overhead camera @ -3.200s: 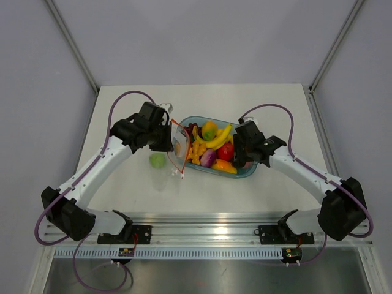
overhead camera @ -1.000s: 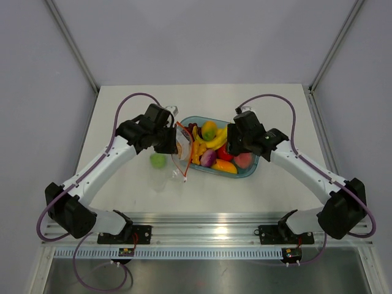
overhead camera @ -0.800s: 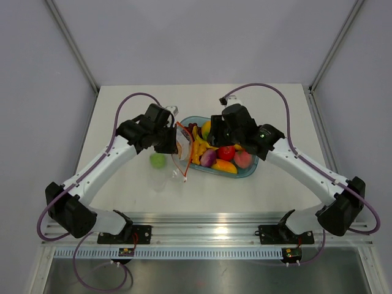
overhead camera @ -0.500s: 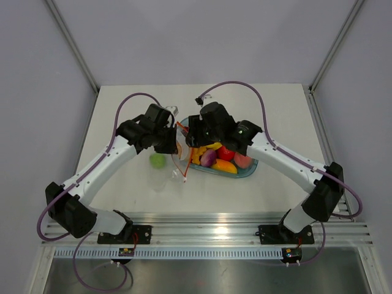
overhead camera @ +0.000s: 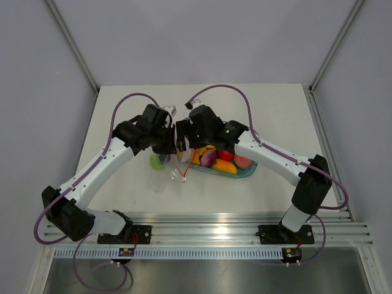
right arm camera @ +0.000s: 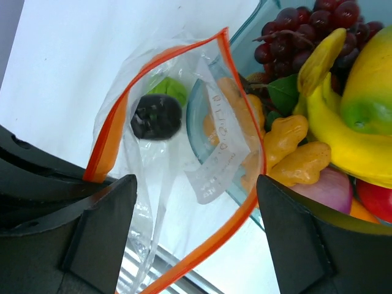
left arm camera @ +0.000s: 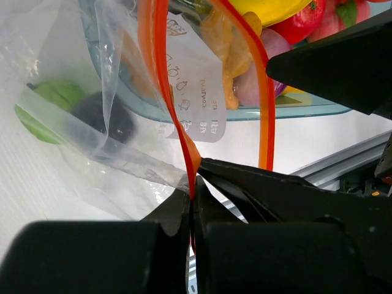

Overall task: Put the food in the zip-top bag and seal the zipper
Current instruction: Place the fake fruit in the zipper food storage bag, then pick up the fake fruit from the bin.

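My left gripper [overhead camera: 171, 144] is shut on the orange-red zipper [left arm camera: 160, 73] and holds the clear zip-top bag [overhead camera: 176, 164] up with its mouth open. In the left wrist view its fingers pinch the strip at one end [left arm camera: 192, 199]. My right gripper [right arm camera: 196, 245] is open and empty right above the bag's mouth [overhead camera: 183, 141]. A dark round piece [right arm camera: 157, 116] lies inside the bag [right arm camera: 165, 165]. A green piece [right arm camera: 169, 89] shows through the plastic. The rest of the food [overhead camera: 219, 158], with banana [right arm camera: 343, 125] and grapes [right arm camera: 306, 30], lies in the tray.
The blue-tinted clear tray [overhead camera: 248, 170] stands right of the bag, and its near rim [right arm camera: 193, 119] shows through the plastic. The green piece [overhead camera: 159, 161] lies left of the tray. The aluminium rail [overhead camera: 202, 223] runs along the near table edge.
My right arm has swung left from over the tray to above the bag's open mouth. My left gripper has kept hold of the bag in about the same place.
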You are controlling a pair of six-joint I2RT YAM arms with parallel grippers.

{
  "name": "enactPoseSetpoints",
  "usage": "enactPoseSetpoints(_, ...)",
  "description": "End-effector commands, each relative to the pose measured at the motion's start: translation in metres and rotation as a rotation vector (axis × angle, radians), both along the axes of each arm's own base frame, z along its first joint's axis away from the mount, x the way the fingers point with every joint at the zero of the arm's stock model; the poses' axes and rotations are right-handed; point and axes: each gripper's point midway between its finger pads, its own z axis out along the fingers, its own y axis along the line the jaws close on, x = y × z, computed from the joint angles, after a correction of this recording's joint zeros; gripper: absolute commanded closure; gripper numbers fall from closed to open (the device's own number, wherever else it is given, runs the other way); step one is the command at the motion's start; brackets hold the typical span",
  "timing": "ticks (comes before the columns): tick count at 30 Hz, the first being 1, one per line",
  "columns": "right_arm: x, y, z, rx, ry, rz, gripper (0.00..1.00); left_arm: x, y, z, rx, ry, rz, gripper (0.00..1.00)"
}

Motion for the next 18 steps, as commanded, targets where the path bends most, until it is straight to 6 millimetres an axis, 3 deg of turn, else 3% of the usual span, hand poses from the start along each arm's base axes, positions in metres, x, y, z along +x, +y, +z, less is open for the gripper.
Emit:
enactPoseSetpoints(1,0.008,-0.015,0.048,0.03,-0.133,-0.068,0.13,0.007,-0.007,0.029,-0.063,-0.088,-0.01,1.0)
enactPoseSetpoints(5,0.017,-0.056,0.046,-0.064,-0.197,-0.203,0.15,0.008,-0.009,0.027,-0.067,-0.082,-0.011,1.0)
enactPoseSetpoints(7,0.024,-0.089,0.05,-0.1,-0.233,-0.315,0.15,0.008,-0.01,0.027,-0.068,-0.08,-0.011,1.0)
enactPoseSetpoints(8,0.025,-0.104,0.038,-0.131,-0.218,-0.345,0.15,0.009,-0.011,0.027,-0.068,-0.082,-0.012,1.0)
enactPoseSetpoints(10,0.035,-0.141,0.037,-0.126,-0.203,-0.442,0.15,0.009,-0.01,0.028,-0.067,-0.086,-0.014,1.0)
enactPoseSetpoints(11,0.036,-0.158,0.02,-0.158,-0.177,-0.471,0.15,0.01,-0.011,0.026,-0.064,-0.082,-0.014,1.0)
enactPoseSetpoints(13,0.039,-0.183,0.016,-0.158,-0.168,-0.521,0.15,0.01,-0.01,0.025,-0.058,-0.081,-0.015,1.0)
enactPoseSetpoints(14,0.044,-0.205,0.005,-0.181,-0.147,-0.568,0.15,0.01,-0.01,0.025,-0.058,-0.082,-0.015,1.0)
enactPoseSetpoints(18,0.051,-0.239,-0.01,-0.224,-0.089,-0.6,0.05,0.01,-0.01,0.023,-0.06,-0.081,-0.015,1.0)
